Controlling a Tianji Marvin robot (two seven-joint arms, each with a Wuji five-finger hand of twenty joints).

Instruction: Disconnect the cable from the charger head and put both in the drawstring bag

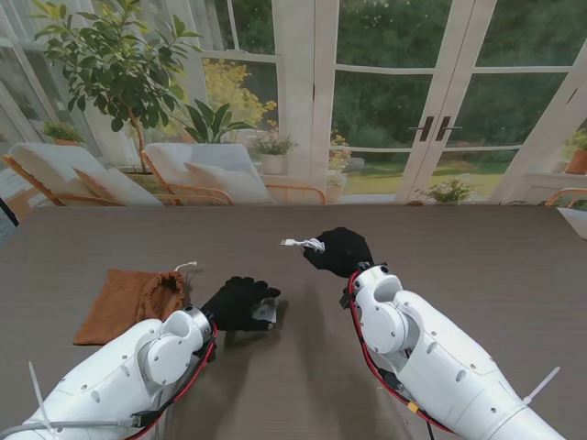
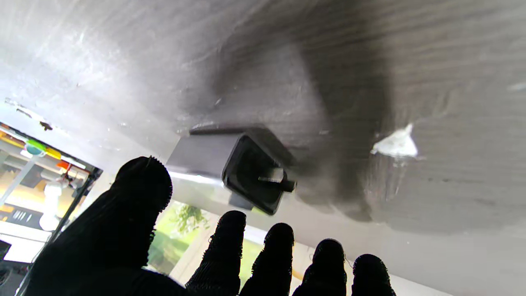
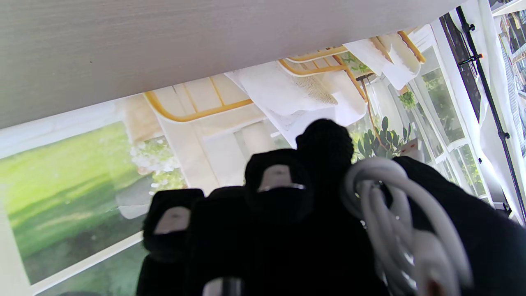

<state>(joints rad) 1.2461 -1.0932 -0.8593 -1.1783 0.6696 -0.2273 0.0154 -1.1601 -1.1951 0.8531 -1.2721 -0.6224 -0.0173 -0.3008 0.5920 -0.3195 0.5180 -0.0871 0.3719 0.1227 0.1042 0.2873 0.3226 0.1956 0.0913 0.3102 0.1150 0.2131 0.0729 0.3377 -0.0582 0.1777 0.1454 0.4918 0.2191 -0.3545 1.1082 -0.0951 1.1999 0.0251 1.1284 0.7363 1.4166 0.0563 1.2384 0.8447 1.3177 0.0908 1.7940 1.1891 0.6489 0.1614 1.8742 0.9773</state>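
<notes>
It looked like a home sunroom. Beyond the right hand, past the table, stood glazed doors onto a green garden, cushioned loungers, and a potted tree farther off past the left hand.

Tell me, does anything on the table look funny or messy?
Only one thing: a small white scrap lies on the table near the charger head; I cannot tell what it is. The bag lies flat, and the right hand holds the coiled cable.
</notes>
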